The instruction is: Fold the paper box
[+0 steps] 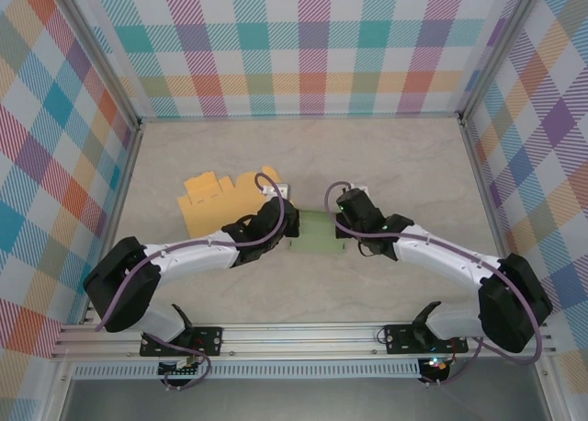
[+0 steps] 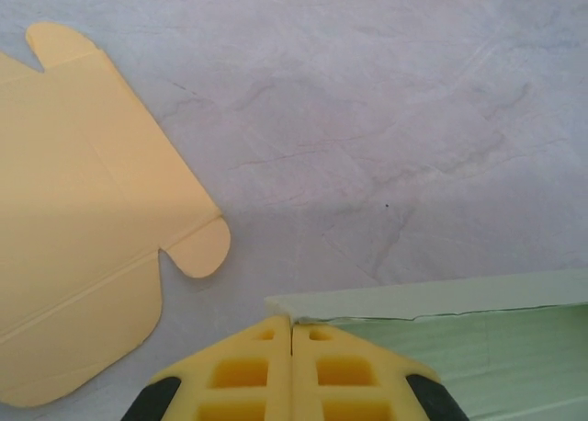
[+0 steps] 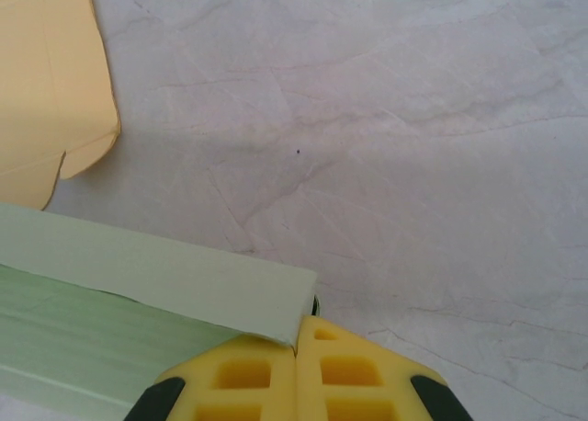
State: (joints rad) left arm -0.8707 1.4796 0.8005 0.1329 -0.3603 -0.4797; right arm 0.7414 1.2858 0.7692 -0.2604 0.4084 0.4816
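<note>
Paper box: pale green, held up off the surface at the middle of the top view, between my two wrists.
Left gripper: fingers pressed together, with the tips at the corner of the green wall in the lower middle of my left wrist view. The edge of the paper is caught between them.
Right gripper: also pressed together, tips against the other corner of that wall, in the lower middle of my right wrist view.
Yellow blank: flat unfolded sheet in the upper left of the top view, near the paper box but apart from it and from my fingers.
Step in hand: I judge I am holding the box up by the long wall, one closed gripper at each end.
How to do it well: move both ends together and evenly, so the wall does not twist.
Watch: the paper box is light and may slide on the smooth surface. Keep my two pushes opposed, clear of the yellow blank.
</note>
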